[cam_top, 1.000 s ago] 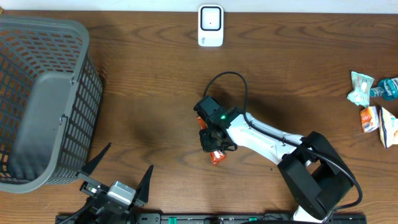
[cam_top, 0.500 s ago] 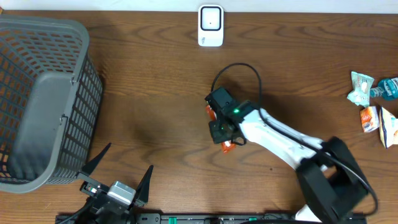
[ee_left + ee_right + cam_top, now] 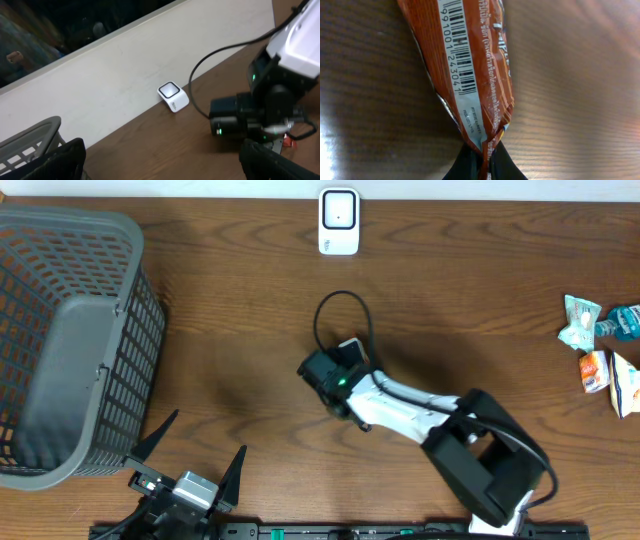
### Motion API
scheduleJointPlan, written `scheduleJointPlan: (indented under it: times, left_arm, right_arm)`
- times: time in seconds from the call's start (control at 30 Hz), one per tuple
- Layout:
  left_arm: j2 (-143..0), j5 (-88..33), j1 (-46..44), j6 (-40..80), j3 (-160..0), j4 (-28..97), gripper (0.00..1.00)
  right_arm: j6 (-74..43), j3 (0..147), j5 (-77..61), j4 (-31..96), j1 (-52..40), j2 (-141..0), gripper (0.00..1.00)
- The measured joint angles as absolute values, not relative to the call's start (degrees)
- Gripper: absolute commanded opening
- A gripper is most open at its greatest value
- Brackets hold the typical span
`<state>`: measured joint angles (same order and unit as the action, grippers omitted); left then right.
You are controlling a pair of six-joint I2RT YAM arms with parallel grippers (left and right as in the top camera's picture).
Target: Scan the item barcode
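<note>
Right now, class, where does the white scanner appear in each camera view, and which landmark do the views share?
Overhead: the scanner sits top centre, at the table's far edge.
Left wrist: the scanner is mid-frame, beside the pale wall.
Right wrist: not in it.
Shared landmark: the brown wooden table.
</note>
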<state>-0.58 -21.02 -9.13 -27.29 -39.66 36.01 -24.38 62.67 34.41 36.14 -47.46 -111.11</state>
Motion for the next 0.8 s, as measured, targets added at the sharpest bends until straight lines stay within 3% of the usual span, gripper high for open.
scheduleJointPlan:
  times: [0.1, 0.17, 0.27, 0.33, 0.43, 0.5, 0.6, 0.73, 0.8]
  left_arm:
    - [-0.6, -21.0, -9.1, -27.3, -39.7, 36.0, 0.98]
    - [-0.6, -21.0, -9.1, -27.3, -39.7, 36.0, 0.98]
    - [-0.6, -21.0, -9.1, -27.3, -39.7, 36.0, 0.98]
    - [-0.6, -21.0, -9.1, -27.3, -39.7, 36.0, 0.98]
    - [-0.6, -21.0, -9.1, -27.3, -39.7, 36.0, 0.98]
    - [-0.6, -21.0, -9.1, -27.3, -39.7, 36.0, 0.98]
    - [-0.6, -21.0, -9.1, -27.3, -39.7, 36.0, 0.98]
    - [-0.6, -21.0, -9.1, -27.3, -39.7, 36.0, 0.98]
    - [-0.6, -21.0, -9.1, -27.3, -39.7, 36.0, 0.98]
  right_arm:
    - [-25.5, 63.0, 40.9, 35.7, -49.4, -113.6, 0.03]
    - [-25.7, 63.0, 44.6, 35.6, -50.4, -114.8, 0.25]
    - [-26.4, 63.1, 47.6, 34.7, -51.4, -115.3, 0.46]
    - [-26.3, 63.4, 48.1, 34.5, -51.4, -115.3, 0.52]
    - [-25.8, 64.4, 47.3, 34.7, -51.2, -115.0, 0.43]
    - [-25.8, 65.2, 45.4, 36.3, -51.2, -115.0, 0.43]
    - [-25.4, 66.8, 43.0, 39.4, -51.2, -115.0, 0.7]
    - [-26.1, 71.1, 37.7, 46.8, -50.7, -114.3, 0.65]
    - [-26.5, 72.4, 35.1, 49.6, -50.1, -113.6, 0.69]
